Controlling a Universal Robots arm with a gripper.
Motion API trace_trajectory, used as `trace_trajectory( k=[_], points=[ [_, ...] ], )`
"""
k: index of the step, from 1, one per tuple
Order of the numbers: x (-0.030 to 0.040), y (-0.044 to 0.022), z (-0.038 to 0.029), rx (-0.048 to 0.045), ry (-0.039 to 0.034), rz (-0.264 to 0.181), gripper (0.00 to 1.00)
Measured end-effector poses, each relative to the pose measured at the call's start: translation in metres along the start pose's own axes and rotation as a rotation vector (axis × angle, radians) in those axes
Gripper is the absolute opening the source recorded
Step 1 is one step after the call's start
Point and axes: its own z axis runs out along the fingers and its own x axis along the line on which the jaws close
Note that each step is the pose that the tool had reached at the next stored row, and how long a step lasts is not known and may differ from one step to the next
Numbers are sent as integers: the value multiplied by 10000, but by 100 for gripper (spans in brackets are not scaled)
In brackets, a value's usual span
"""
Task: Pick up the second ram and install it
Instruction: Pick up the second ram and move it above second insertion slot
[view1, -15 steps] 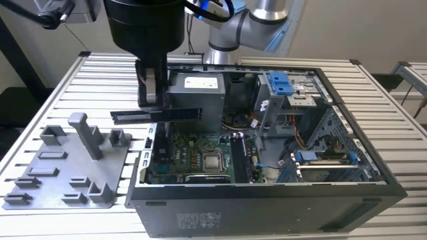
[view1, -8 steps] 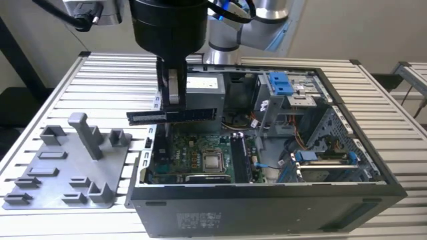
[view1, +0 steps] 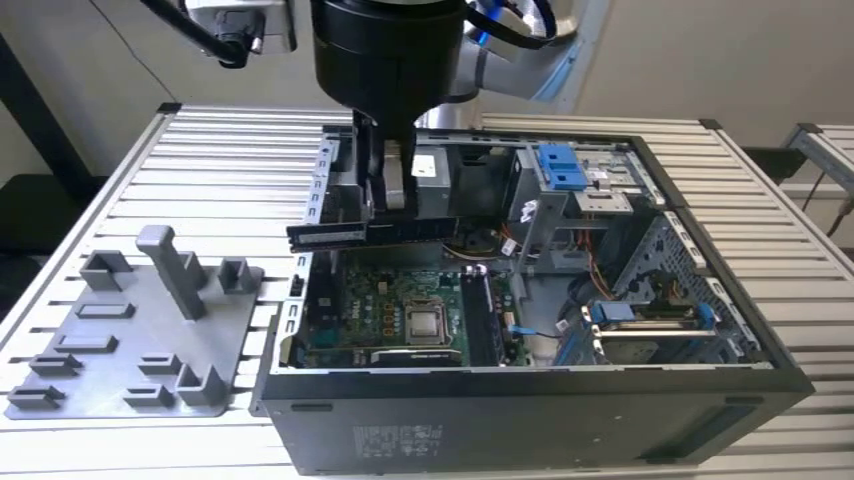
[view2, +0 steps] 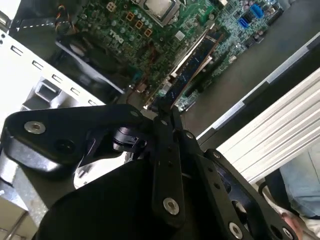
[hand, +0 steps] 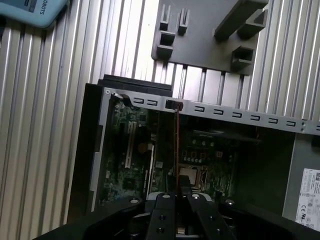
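Note:
The second ram is a slim dark stick held level above the open computer case, over the far part of the motherboard. My gripper is shut on it from above, near its middle. In the second wrist view the ram runs out from the gripper over the green board. The first wrist view has the ram edge-on as a thin line rising from the gripper. The square silver processor chip lies on the board below.
The computer case lies open on a slatted table. A grey fixture plate with an upright post sits at the exterior view's left. A blue bracket and cables crowd the case's far right. A person's sleeve is beside the table.

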Motion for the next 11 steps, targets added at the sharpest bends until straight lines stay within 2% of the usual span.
trace_trajectory(
  k=[11],
  points=[
    [50, -354, -7, -7, 5, -125, 14]
  ],
)
